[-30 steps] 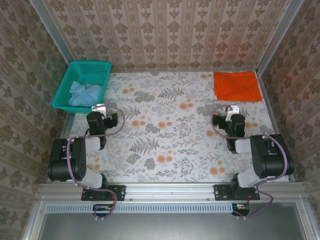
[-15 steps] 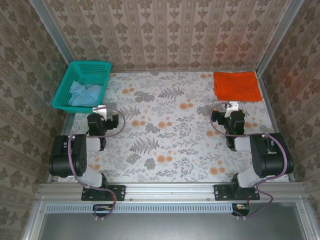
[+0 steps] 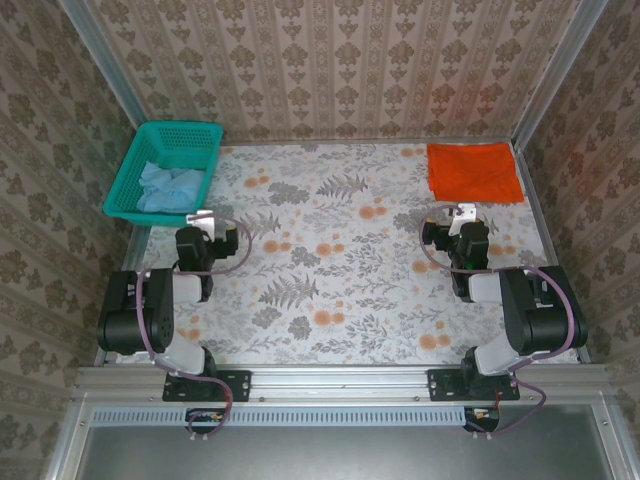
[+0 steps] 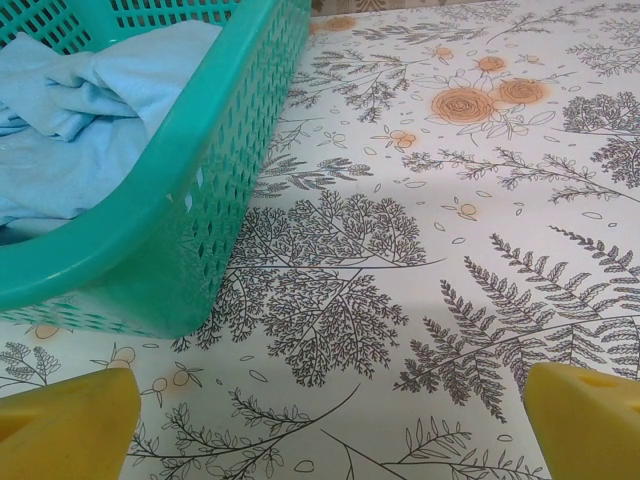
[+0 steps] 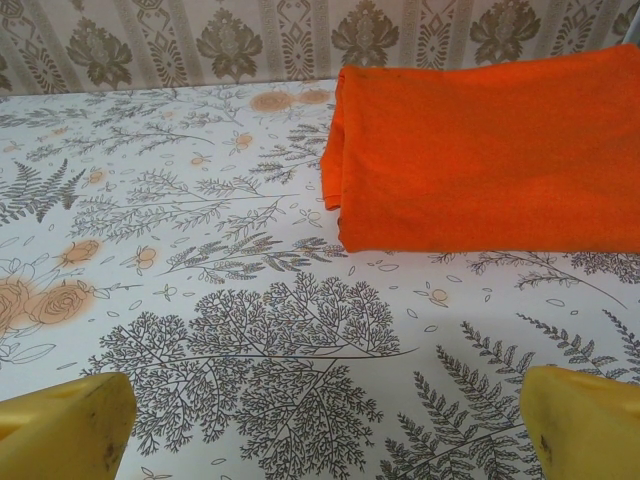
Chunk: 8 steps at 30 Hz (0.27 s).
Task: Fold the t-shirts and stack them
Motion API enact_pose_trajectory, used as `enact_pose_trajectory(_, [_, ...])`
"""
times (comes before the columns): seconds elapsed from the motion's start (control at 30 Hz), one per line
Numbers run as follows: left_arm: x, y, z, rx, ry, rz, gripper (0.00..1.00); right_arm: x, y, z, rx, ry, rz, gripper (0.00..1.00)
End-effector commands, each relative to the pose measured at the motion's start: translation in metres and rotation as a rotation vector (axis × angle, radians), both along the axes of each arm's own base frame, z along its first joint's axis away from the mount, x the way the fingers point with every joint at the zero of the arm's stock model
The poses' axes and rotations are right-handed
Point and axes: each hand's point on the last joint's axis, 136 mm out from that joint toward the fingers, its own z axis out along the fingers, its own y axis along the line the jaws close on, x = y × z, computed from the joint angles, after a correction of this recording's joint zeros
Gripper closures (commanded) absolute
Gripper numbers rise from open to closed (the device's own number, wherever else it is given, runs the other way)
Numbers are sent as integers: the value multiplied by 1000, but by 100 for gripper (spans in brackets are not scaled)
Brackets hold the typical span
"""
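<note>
The orange t-shirt (image 3: 475, 171) lies folded flat at the table's back right corner; in the right wrist view the orange t-shirt (image 5: 490, 150) sits just ahead of my right gripper (image 5: 325, 425), which is open over bare table. The light-blue t-shirt (image 3: 170, 186) lies crumpled inside the teal basket (image 3: 180, 128) at the back left. My left gripper (image 4: 325, 425) is open with nothing between its yellow fingertips (image 4: 65, 425). It is low over the table, beside the basket's near corner (image 4: 220, 170), with the blue t-shirt (image 4: 80, 120) ahead to its left. From above, the left gripper (image 3: 205, 222) and right gripper (image 3: 458, 218) both point away from their bases.
The table (image 3: 330, 240) wears a floral-print cover, with patterned walls on three sides and a metal rail along the near edge. The wide middle stretch between the two arms is bare cover.
Both wrists shifted slightly a second ago and have held still since. The shirts and basket have not moved.
</note>
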Motion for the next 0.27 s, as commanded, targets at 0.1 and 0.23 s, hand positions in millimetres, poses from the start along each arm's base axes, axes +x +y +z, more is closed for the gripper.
enact_pose_trajectory(0.1, [7, -2, 12, 8, -45, -8, 0, 3, 0, -2, -7, 14, -4, 0])
enact_pose_trajectory(0.23, [7, -2, 12, 8, -45, -8, 0, 2, 1, -1, -10, 6, 0, 0])
